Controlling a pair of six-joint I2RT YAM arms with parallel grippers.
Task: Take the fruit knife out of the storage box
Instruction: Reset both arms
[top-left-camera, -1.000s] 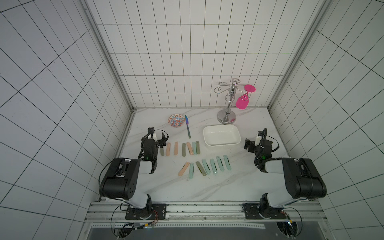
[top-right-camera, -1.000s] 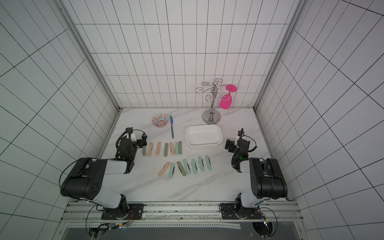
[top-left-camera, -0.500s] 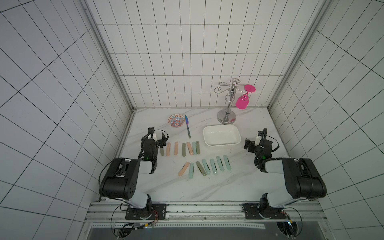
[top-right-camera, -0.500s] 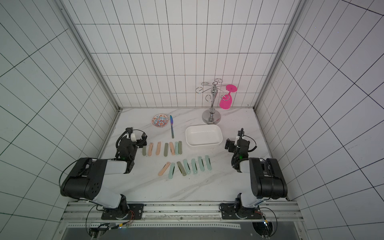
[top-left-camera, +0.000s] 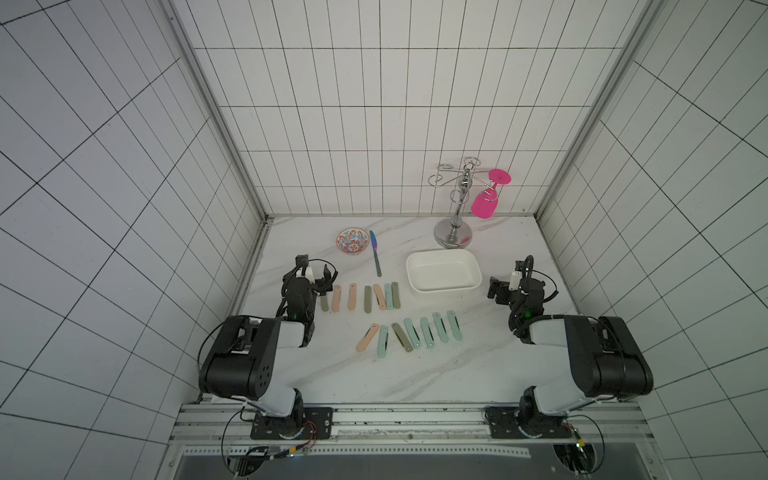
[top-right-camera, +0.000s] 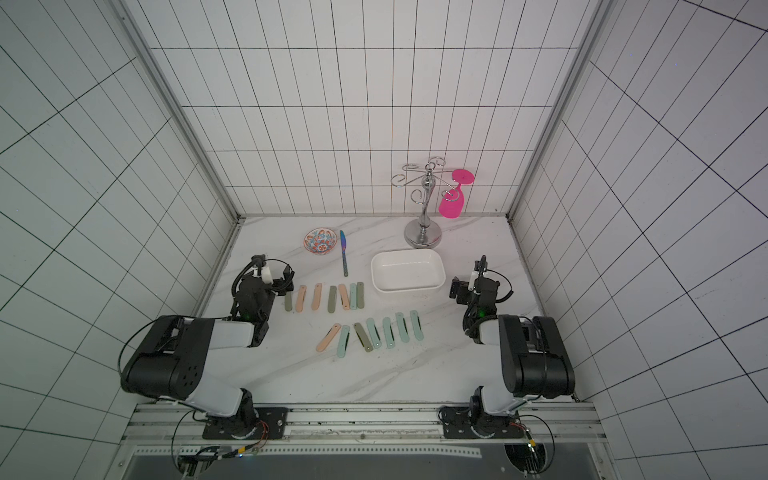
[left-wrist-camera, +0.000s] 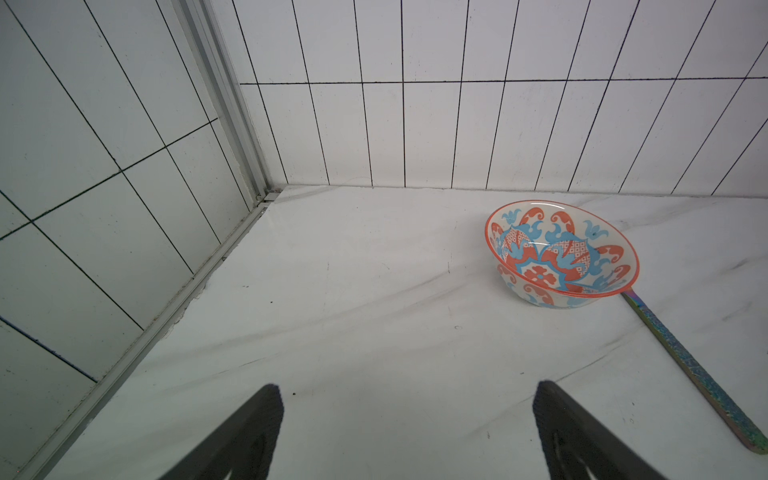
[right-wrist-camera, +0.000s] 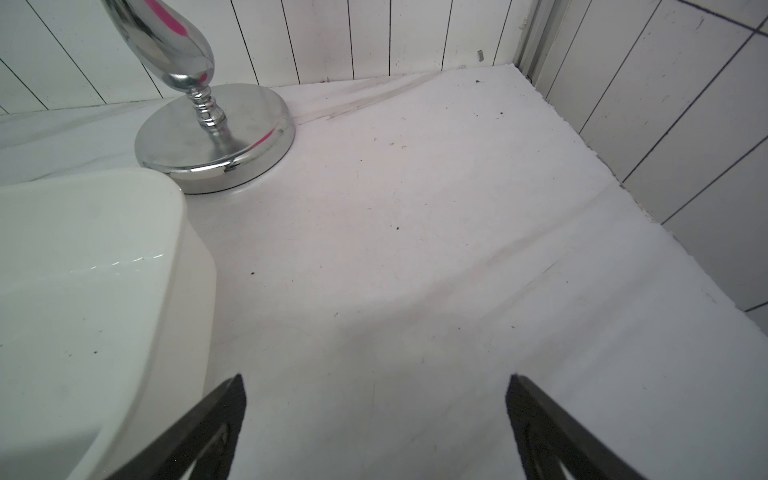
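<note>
White box (top-left-camera: 444, 272) sits empty w/ the knives (top-left-camera: 439, 334) all out on the surface (top-left-camera: 478, 374) beside it, nothing's shifted in the last sec, left hand (left-wrist-camera: 406, 386) & right hand (right-wrist-camera: 376, 378) both spread apart holding nothing, so I reckon job's done.
</note>
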